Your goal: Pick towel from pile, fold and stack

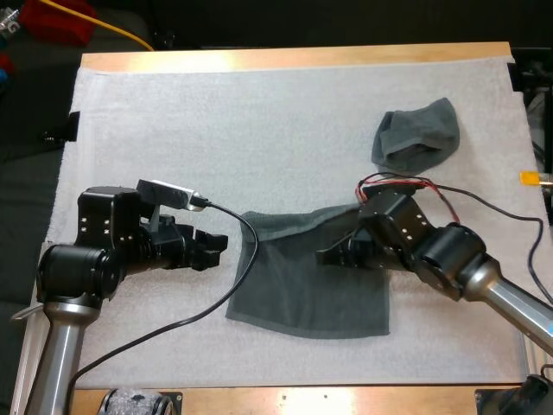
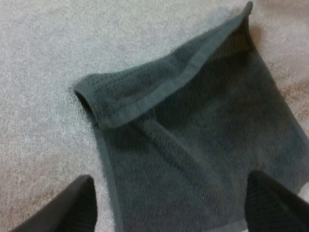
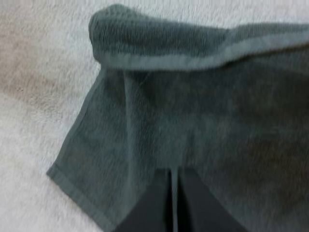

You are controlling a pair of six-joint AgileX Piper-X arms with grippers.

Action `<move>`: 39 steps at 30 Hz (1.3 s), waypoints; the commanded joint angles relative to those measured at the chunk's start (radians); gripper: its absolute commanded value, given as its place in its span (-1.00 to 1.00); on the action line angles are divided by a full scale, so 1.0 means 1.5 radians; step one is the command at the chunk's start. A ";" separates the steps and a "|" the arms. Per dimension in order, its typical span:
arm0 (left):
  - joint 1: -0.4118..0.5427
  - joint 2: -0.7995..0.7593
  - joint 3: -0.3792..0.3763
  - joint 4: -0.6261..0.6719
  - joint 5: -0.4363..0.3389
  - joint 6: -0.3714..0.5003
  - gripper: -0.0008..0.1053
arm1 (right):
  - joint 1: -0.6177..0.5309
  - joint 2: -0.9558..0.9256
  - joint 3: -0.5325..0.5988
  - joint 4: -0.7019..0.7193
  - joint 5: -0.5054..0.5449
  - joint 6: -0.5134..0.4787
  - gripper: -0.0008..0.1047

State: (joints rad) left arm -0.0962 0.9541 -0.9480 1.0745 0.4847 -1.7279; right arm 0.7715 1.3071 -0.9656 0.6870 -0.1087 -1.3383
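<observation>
A dark grey-green towel (image 1: 302, 290) lies spread on the white mat, its far edge rolled over in a thick fold (image 2: 145, 92) (image 3: 159, 46). A second, crumpled towel (image 1: 417, 134) sits at the far right. My left gripper (image 1: 220, 246) hovers just left of the spread towel's left edge, open, its fingers (image 2: 79, 203) wide apart near the towel's far left corner. My right gripper (image 1: 321, 256) is over the middle of the spread towel, pointing left. Its fingers (image 3: 154, 203) are pressed together with nothing visible between them, just above the cloth (image 3: 207, 121).
The white mat (image 1: 216, 130) covers most of the wooden table (image 1: 294, 57), with bare mat at the back left. A black cable (image 1: 233, 285) loops from my left arm across the mat by the towel's left edge.
</observation>
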 commanded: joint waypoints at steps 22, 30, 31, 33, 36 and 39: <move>-0.004 -0.003 -0.004 0.004 -0.007 -0.001 0.20 | 0.000 0.234 -0.001 -0.187 -0.072 0.030 -0.97; -0.004 -0.003 -0.004 0.014 -0.006 -0.001 0.20 | 0.000 0.286 -0.001 -0.259 -0.075 0.061 -0.97; -0.004 -0.003 -0.004 0.014 -0.003 -0.001 0.20 | 0.000 0.292 -0.001 -0.264 -0.075 0.065 -0.97; -0.004 -0.003 -0.004 0.014 0.004 -0.001 0.20 | 0.000 0.304 -0.001 -0.278 -0.075 0.074 -0.97; -0.004 -0.003 -0.004 0.014 0.013 -0.001 0.20 | 0.000 0.320 -0.004 -0.308 -0.075 0.097 -0.97; -0.004 -0.003 -0.004 0.014 0.015 -0.001 0.20 | 0.000 0.341 -0.015 -0.325 -0.074 0.108 -0.97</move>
State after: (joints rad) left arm -0.0962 0.9541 -0.9480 1.0941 0.4995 -1.7279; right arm 0.7715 1.8183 -0.9797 0.2126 -0.2147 -1.1799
